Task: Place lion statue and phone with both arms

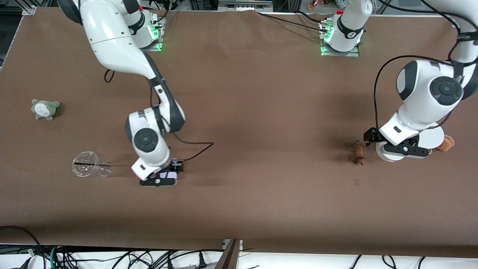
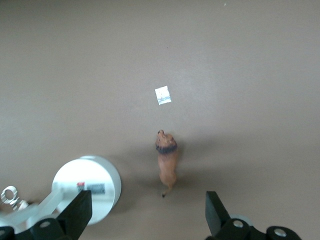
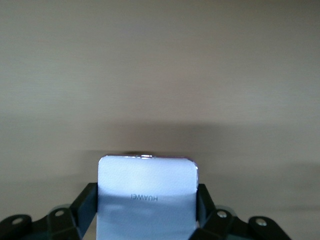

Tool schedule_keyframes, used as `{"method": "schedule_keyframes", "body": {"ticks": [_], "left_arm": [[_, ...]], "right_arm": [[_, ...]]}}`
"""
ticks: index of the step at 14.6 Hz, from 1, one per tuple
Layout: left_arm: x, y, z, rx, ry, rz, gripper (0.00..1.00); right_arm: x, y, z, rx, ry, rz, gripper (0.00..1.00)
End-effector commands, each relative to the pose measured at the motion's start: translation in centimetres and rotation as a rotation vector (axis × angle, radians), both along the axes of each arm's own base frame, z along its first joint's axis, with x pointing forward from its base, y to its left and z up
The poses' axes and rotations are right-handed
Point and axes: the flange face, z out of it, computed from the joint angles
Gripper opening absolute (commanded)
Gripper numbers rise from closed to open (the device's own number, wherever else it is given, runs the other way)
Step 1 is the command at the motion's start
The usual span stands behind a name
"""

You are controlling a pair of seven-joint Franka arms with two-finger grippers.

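Both end effectors are mine: right end effector (image 1: 161, 178) is clenched on the phone (image 3: 146, 197), low over the bench (image 1: 239, 112) beside the clear cup (image 1: 86, 164). Left end effector (image 1: 401, 147) hangs released over the white round stand (image 2: 90, 185); the lion statue (image 2: 166, 160) lies on the bench just beside that stand.

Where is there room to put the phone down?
Bare cloth lies between the phone in the right gripper and the lion statue. It is crowded around the white stand, tan plush and left gripper.
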Motion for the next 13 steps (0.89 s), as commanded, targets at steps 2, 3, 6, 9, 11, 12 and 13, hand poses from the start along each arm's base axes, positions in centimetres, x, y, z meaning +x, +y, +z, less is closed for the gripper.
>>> {"method": "schedule_keyframes", "body": {"ticks": [2, 3, 6, 9, 11, 12, 13], "left_arm": [[1.1, 0.0, 7.4, -0.023, 0.058, 0.042, 1.0], [1.3, 0.3, 8.8, -0.021, 0.061, 0.049, 1.0], [1.3, 0.8, 13.3, -0.015, 0.082, 0.064, 1.0], [0.7, 1.2, 16.2, -0.012, 0.119, 0.083, 1.0], [0.4, 1.9, 18.4, -0.01, 0.119, 0.096, 1.0], [0.4, 2.9, 18.6, -0.01, 0.115, 0.112, 1.0], [0.4, 4.2, 18.7, -0.013, 0.112, 0.136, 1.0]], "right_arm": [[0.3, -4.0, 1.9, 0.003, 0.053, -0.015, 0.41], [0.5, -5.3, 1.6, 0.001, 0.062, -0.032, 0.41], [0.4, -7.7, 0.7, -0.003, 0.082, -0.066, 0.41], [0.8, -9.9, 0.3, -0.004, 0.082, -0.085, 0.41], [1.1, -11.2, 0.2, -0.004, 0.088, -0.052, 0.41], [1.2, -12.1, 0.3, -0.003, 0.088, -0.054, 0.41], [1.2, -12.4, 0.1, -0.004, 0.091, -0.058, 0.41]]}}
